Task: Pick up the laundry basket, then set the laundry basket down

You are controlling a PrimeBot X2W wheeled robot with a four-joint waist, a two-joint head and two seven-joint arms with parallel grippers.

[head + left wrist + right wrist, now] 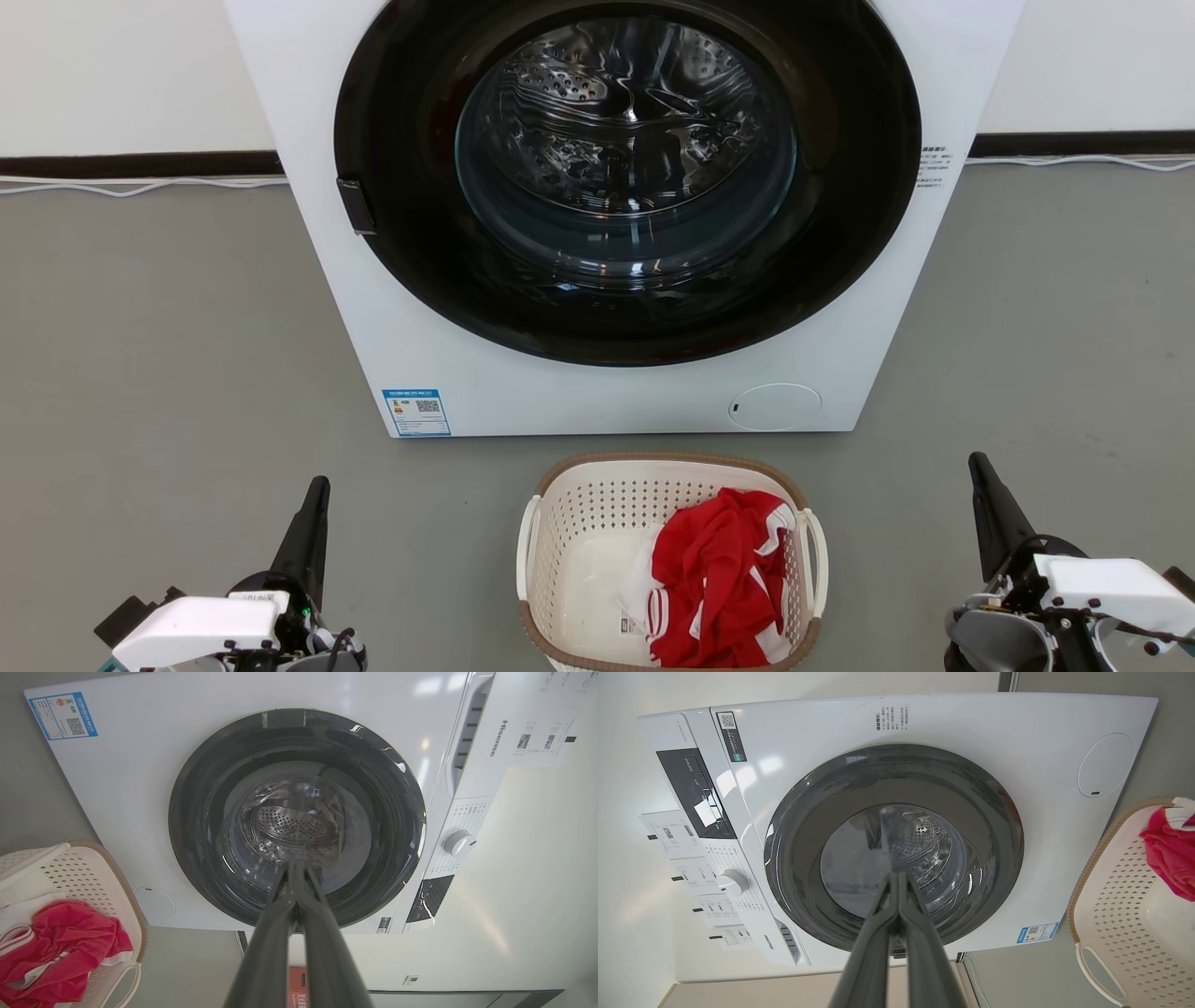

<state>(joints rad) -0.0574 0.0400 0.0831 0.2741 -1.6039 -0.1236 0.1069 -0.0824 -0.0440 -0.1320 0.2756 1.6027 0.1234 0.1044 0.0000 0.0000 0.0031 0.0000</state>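
Observation:
The laundry basket [588, 523] stands on the grey floor just in front of the washing machine, cream-white and perforated with a brown rim and two white side handles. A red and white garment [719, 579] lies crumpled in its right half. My left gripper [319, 485] is shut, well to the basket's left, touching nothing. To the basket's right, my right gripper [977, 459] is shut and holds nothing. The basket [88, 877] sits at the lower left of the left wrist view, and the basket [1115, 914] fills the right edge of the right wrist view.
The white washing machine [392, 308] with its round dark glass door [625, 177] stands directly behind the basket, door closed. White cables [140, 187] run along the wall base. Grey floor [168, 392] spreads on both sides.

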